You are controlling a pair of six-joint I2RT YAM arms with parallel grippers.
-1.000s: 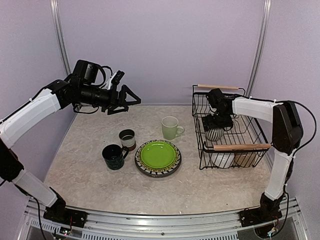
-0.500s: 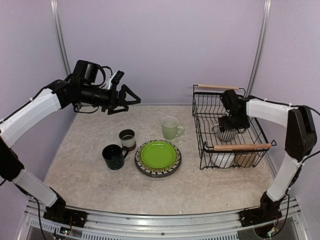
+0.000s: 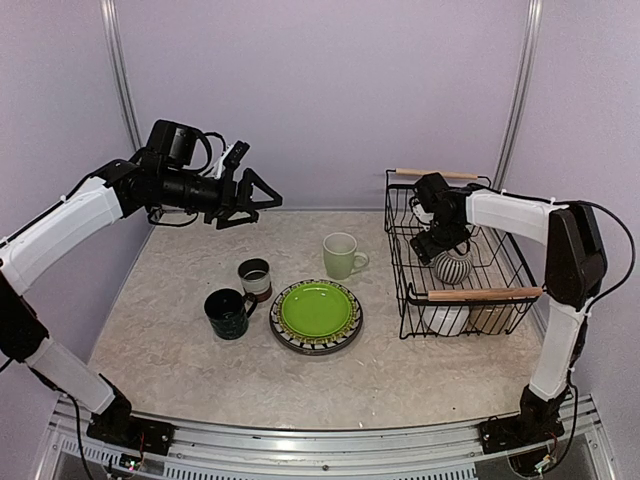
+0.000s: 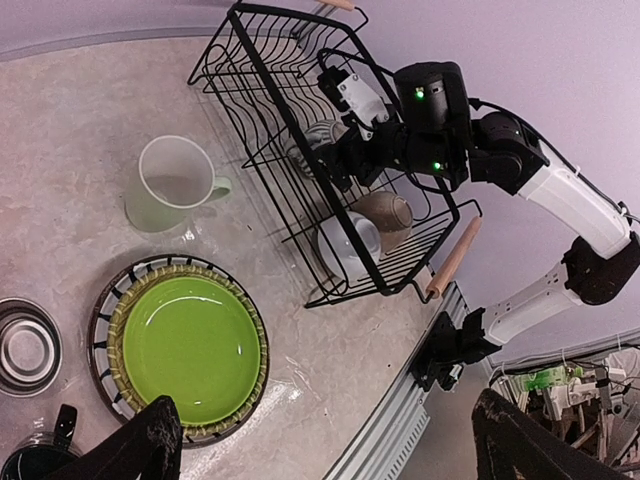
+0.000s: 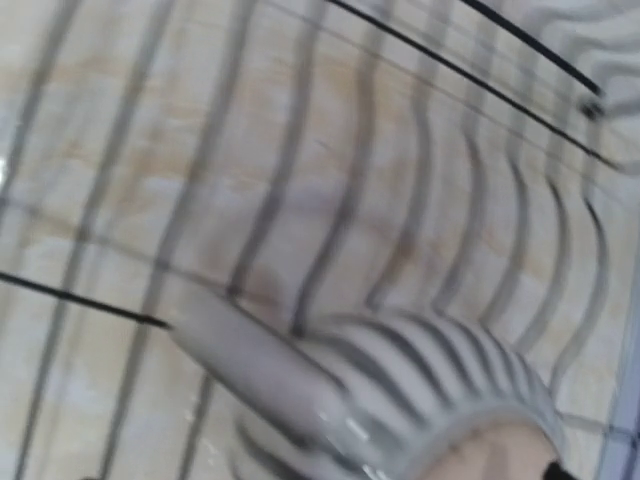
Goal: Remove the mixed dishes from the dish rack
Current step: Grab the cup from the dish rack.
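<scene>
Half-done: a pale green ceramic mug (image 3: 340,256), a brown-and-white mug (image 3: 255,279), a dark teal mug (image 3: 228,313) and a lime-green plate (image 3: 316,311), stacked on a dark patterned plate (image 3: 284,338), stand on the mottled surface (image 3: 180,365). Still inside the black wire dish rack (image 3: 482,294) with wooden rod handles are a black-and-white striped cup (image 3: 453,266), a white bowl (image 3: 445,320) and a tan cup (image 3: 490,319). The right tool (image 3: 440,243) sits against the striped cup; it does not grip it yet. The left tool (image 3: 258,198) hangs spread wide and empty above the surface. A second earlier the striped cup lay further left in the rack; the left arm is unmoved.
</scene>
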